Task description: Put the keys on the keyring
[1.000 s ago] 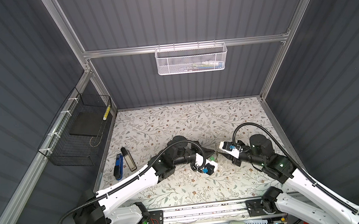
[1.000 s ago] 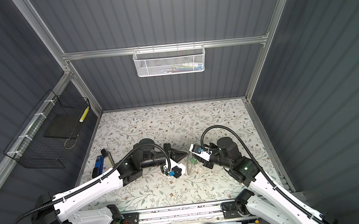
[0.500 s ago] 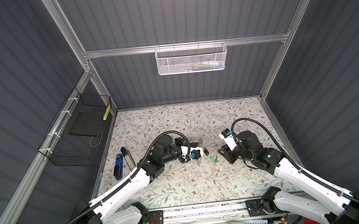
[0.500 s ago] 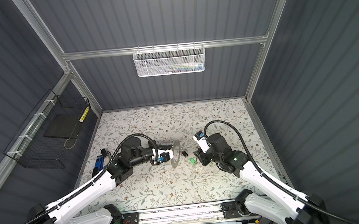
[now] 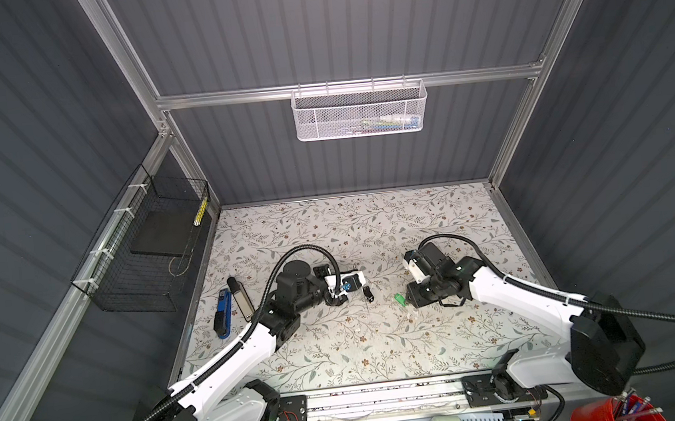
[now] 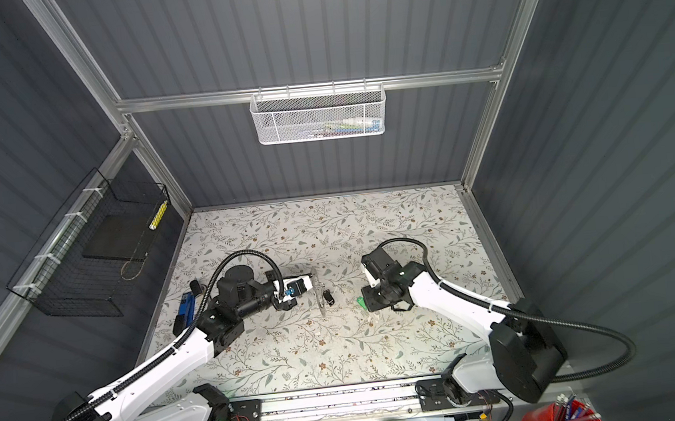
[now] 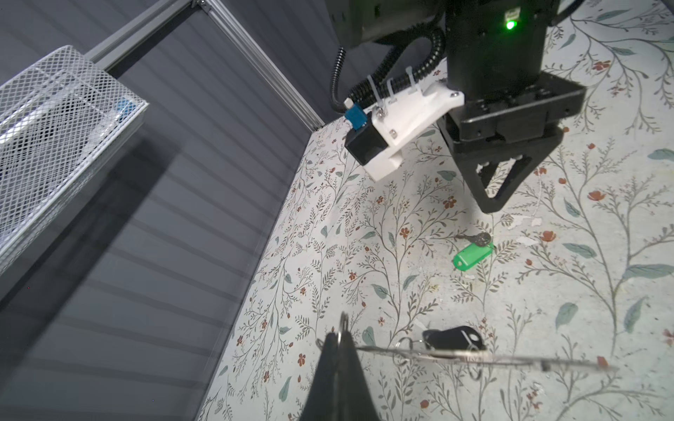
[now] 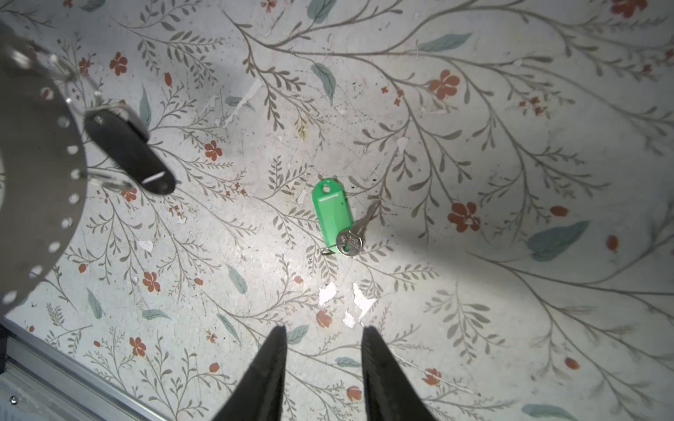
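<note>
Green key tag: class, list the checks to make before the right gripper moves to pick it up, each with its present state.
1. Right gripper open: ok.
2. Green key tag lying free on the table: ok.
3. Tag between the right jaws: not ok, it lies ahead of them.
4. Left gripper shut on the keyring: ok.
5. Black tag hooked onto the keyring: ok.

On the floral tabletop (image 5: 380,341) the left gripper (image 5: 355,290) reaches toward the middle. A black key (image 5: 369,292) hangs from the keyring (image 5: 364,303), which shows only as a thin edge-on line. A green key tag (image 5: 398,298) lies just beside the down-pointing right gripper (image 5: 412,298).
</note>
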`<state>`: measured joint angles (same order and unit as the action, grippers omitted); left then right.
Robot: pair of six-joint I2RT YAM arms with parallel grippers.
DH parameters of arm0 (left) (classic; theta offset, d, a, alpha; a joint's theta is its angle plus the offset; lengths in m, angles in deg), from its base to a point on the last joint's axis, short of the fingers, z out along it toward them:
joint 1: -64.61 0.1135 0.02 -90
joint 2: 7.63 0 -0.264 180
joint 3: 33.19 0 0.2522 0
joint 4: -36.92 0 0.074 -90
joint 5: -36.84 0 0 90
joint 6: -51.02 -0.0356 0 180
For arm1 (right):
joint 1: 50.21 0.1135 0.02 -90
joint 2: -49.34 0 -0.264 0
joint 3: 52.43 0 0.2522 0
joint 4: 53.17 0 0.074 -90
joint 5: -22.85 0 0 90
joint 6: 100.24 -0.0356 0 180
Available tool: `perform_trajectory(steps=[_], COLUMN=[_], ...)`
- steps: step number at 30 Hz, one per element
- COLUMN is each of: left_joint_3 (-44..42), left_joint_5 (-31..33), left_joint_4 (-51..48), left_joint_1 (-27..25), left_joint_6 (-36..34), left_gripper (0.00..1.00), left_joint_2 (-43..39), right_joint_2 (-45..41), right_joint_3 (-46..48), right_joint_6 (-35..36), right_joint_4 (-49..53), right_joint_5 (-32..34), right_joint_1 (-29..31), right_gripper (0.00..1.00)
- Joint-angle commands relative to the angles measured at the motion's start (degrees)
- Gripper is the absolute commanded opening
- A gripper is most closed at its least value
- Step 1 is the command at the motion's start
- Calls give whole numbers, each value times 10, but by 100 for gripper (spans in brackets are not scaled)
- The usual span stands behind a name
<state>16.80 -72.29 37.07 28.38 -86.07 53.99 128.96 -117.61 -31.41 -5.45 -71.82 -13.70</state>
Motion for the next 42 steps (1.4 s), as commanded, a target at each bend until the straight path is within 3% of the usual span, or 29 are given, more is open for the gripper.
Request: perform_trajectory(steps=[1,7,20,30,36,42], left_joint_3=[-8,-26,-43,-53,-53,-32], left_joint_5=[-12,-4,-26,-78,-149,-238], left_joint_4=[53,87,101,133,150,163], left_joint_1=[7,8,8,8,10,11], left_joint_6=[40,62,73,89,114,165], left_gripper=[0,0,0,0,0,0], left_joint_2=[10,9,-2,3,-1,7], right_joint_2=[44,120,190,148,-56,-239], right_joint_3=[-30,-74,-110,-87,0,119], right_joint_6=[-57,-61,-64,-41,109,300], right_joint_4=[45,73,87,60,-97,-295], right_joint_5=[9,5,23,40,12,-179], right_joint_1=[11,21,23,21,27,28], right_gripper=[37,37,36,33,32,18])
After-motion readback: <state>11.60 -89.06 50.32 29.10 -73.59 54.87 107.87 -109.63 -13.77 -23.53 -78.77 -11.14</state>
